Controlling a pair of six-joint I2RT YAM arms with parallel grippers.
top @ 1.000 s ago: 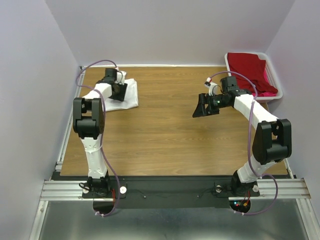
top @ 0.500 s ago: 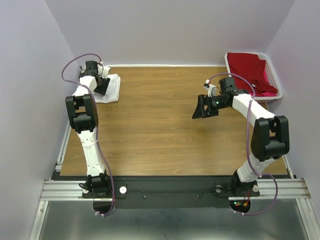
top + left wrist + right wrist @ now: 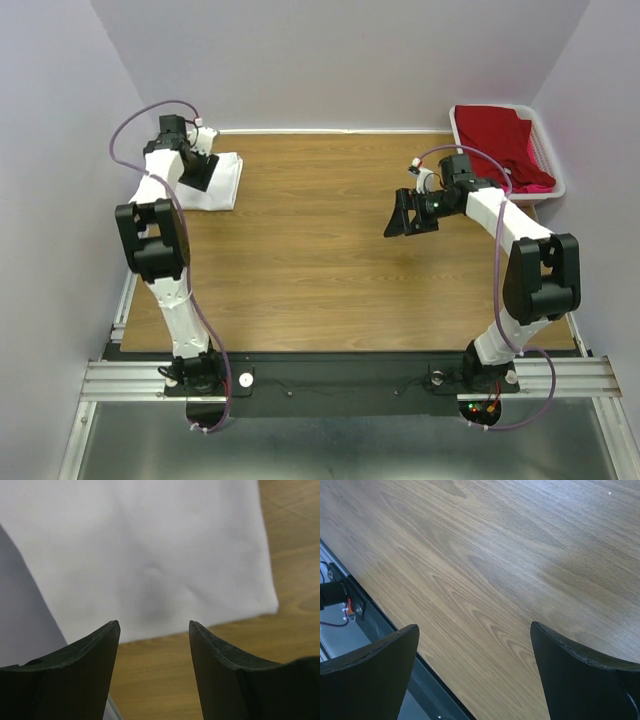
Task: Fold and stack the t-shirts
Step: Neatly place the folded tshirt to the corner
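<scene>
Now: folded white t-shirt (image 3: 222, 181) at the far-left corner of the table (image 3: 320, 270).
The shirt lies as a flat, smooth rectangle with one shallow dimple mid-cloth (image 3: 150, 545). The left gripper (image 3: 200, 174) is over it, fingers parted, nothing between them (image 3: 154, 627). Versus a second ago, the shirt sits farther left and the left elbow has swung left. The right gripper (image 3: 404, 216), spread wide over bare wood (image 3: 475, 630), is unchanged. The red t-shirt (image 3: 495, 135) and pink t-shirt (image 3: 537, 186) lie heaped in the basket (image 3: 556, 188), far right.
</scene>
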